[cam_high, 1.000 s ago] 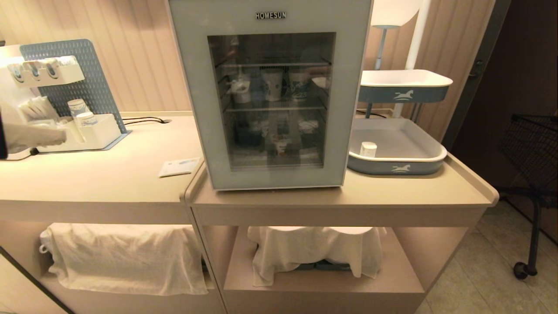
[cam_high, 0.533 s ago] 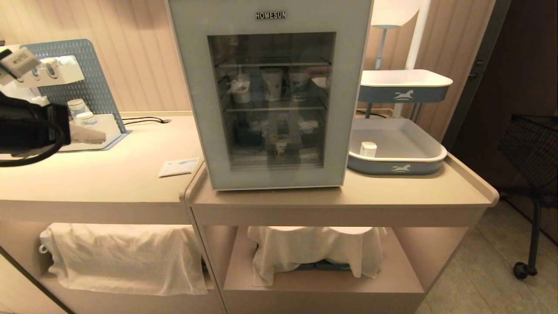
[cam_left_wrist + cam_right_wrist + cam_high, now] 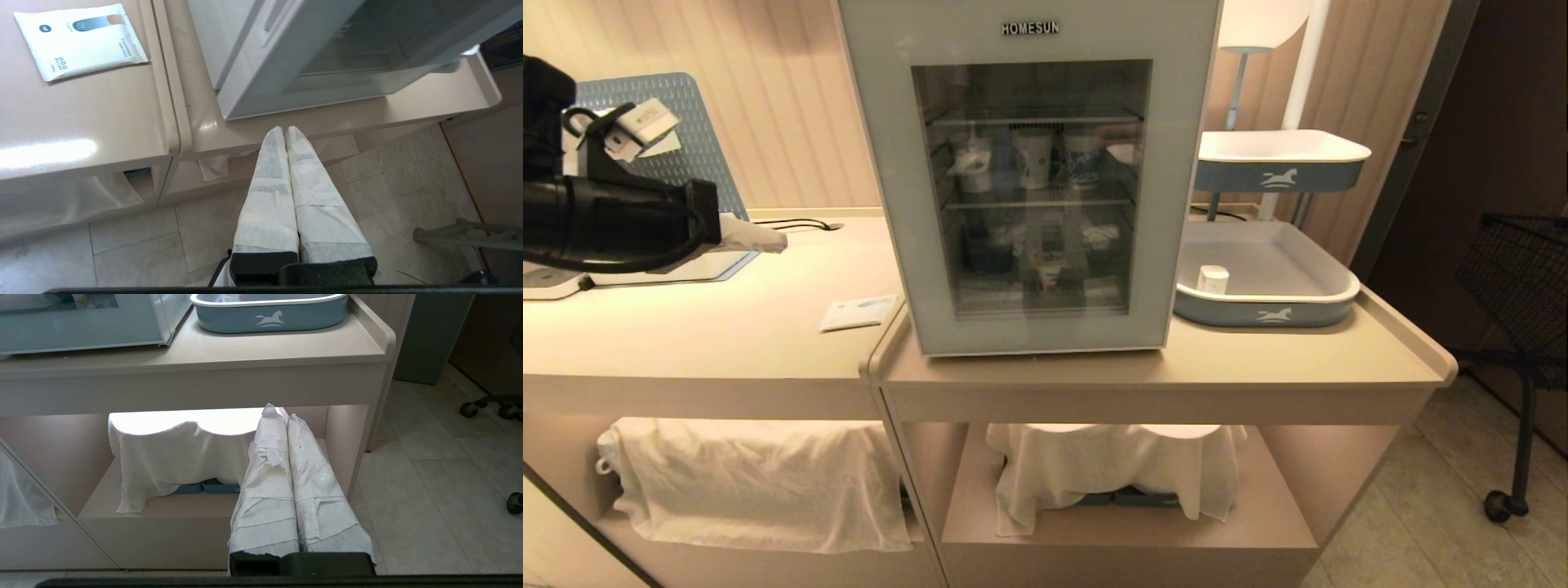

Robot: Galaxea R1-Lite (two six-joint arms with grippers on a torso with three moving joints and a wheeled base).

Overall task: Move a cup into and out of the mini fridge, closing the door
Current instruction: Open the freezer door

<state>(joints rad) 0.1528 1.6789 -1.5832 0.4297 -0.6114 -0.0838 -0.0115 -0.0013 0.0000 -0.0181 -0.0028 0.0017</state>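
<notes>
On the beige counter (image 3: 727,327), the mini fridge (image 3: 1033,180) stands closed; both grippers' fingers (image 3: 273,163) clenched, empty.

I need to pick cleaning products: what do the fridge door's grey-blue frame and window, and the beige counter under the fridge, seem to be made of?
The pale grey-blue door frame looks like smooth painted metal or plastic with a matte sheen; which one is unclear. Its window appears to be glass: shelves and cups show through it. The beige counter looks like glossy laminate or plastic, judging by its bright highlights in the left wrist view.
</notes>
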